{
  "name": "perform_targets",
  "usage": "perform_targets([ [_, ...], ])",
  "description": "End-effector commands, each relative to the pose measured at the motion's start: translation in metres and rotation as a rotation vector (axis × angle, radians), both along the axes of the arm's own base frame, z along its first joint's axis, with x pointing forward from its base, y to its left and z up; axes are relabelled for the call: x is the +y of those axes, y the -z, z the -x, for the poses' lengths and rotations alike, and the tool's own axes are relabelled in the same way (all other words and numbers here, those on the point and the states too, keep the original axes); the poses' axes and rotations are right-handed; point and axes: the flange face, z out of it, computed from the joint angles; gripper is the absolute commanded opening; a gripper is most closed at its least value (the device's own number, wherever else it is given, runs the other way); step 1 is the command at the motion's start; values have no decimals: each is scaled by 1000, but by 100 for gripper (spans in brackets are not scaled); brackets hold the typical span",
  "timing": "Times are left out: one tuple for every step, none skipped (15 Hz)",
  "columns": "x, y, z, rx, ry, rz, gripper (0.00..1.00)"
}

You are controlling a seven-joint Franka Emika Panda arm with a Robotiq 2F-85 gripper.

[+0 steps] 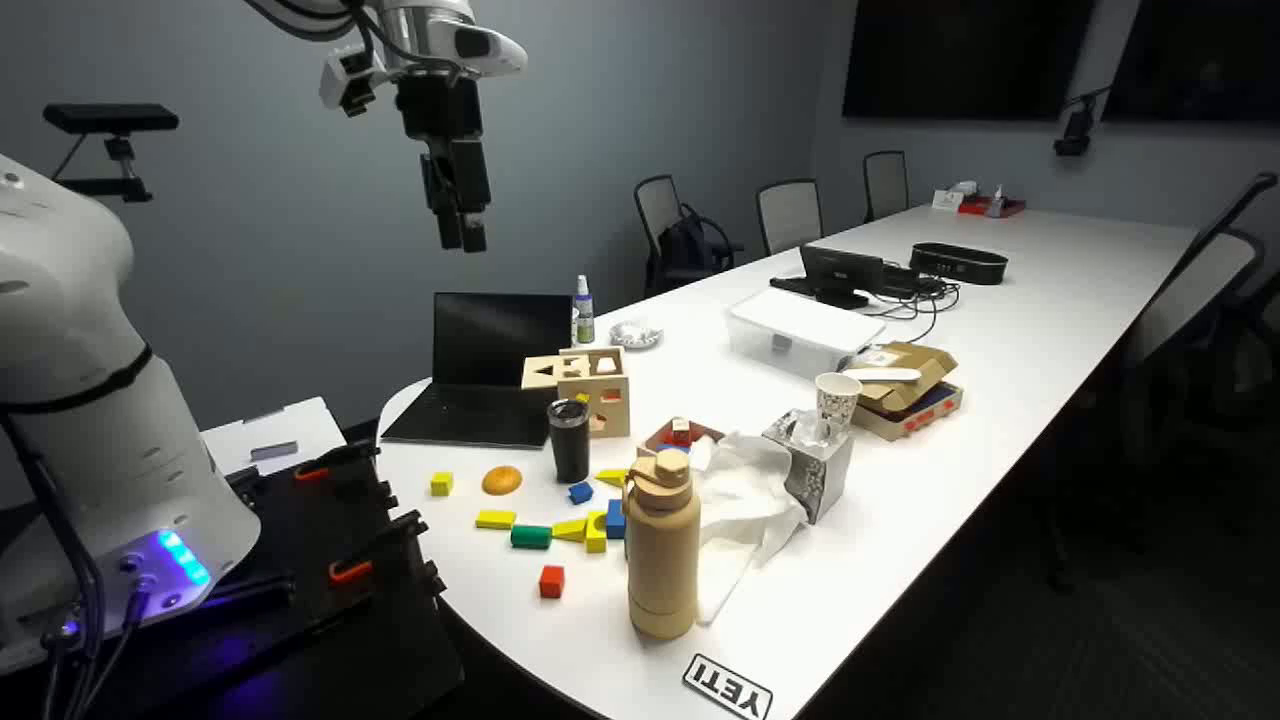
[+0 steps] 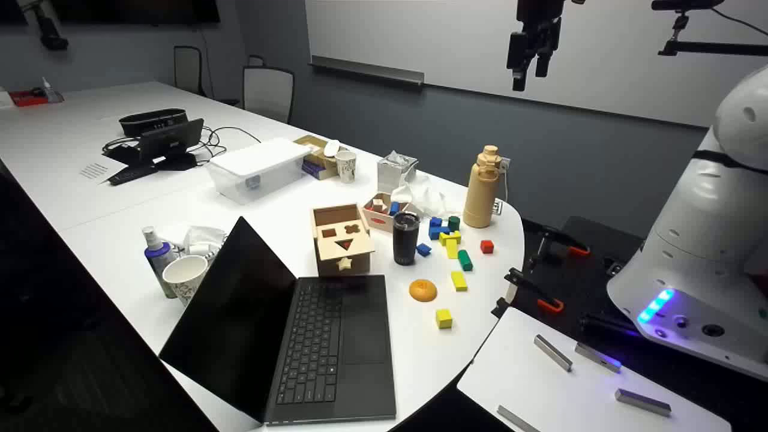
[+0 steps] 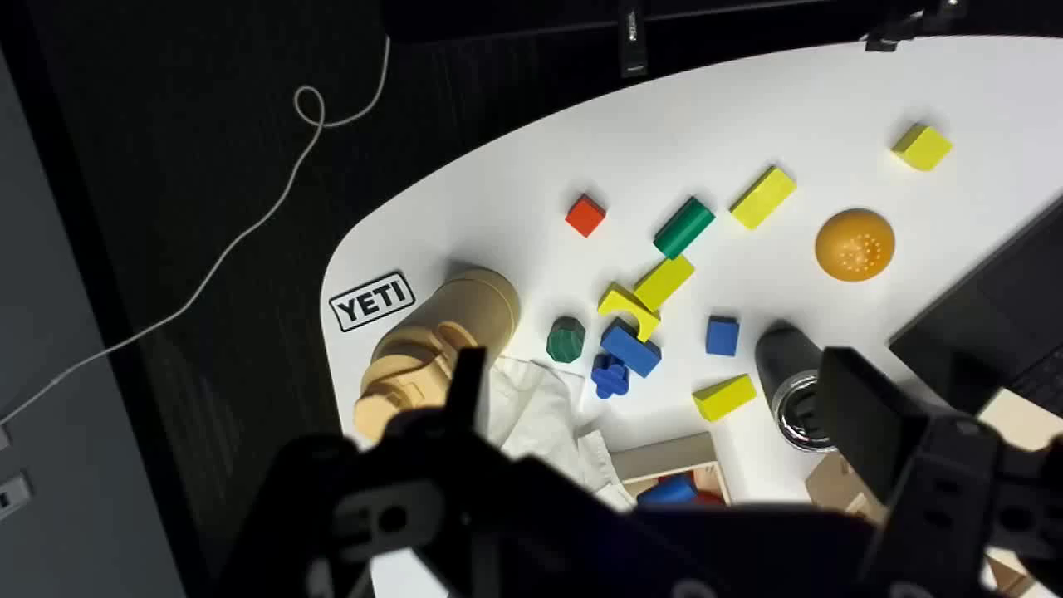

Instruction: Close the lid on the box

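The gripper [image 2: 531, 81] hangs high in the upper right of an exterior view, its two fingers spread well apart with nothing between them. The wooden box [image 1: 612, 412] near the middle of both exterior views is most likely the one to close: its lid [image 2: 339, 234], cut with shape holes, juts down the frame toward the laptop [image 2: 312, 342] in an exterior view and leaves part of the inside uncovered. The lid looks like a sliding one, so a good approach would bring the fingers together, come down on the laptop's side and meet the jutting edge squarely. A slow, level push up that frame, toward the uncovered end, should suit; pressing down could tip the lid, and a hard shove could drag the box. The black cup [image 2: 405, 240], just beside it, needs clearance.
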Motion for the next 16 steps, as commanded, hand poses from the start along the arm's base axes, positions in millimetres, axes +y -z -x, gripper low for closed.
perform_targets([
  [0, 0, 0, 1, 0, 0, 100],
  [0, -1, 0, 1, 0, 0, 100],
  [0, -1, 0, 1, 0, 0, 100],
  [0, -1, 0, 1, 0, 0, 100],
  [7, 3, -5, -8, 1, 13, 100],
  [16, 7, -8, -21, 9, 12, 100],
  [28, 10, -12, -57, 16, 3, 100],
  [44, 14, -16, -104, 26, -6, 100],
  [61, 18, -21, -146, 37, -20, 100],
  [79, 24, -25, -178, 50, -35, 100],
  [97, 30, -30, -211, 61, -46, 100],
  [120, 39, -34, -233, 72, -53, 100],
  [139, 48, -38, -247, 76, -52, 100],
  [161, 57, -42, -256, 86, -50, 100],
  [180, 68, -45, -268, 90, -49, 100],
  [198, 77, -49, -298, 99, -43, 100],
])
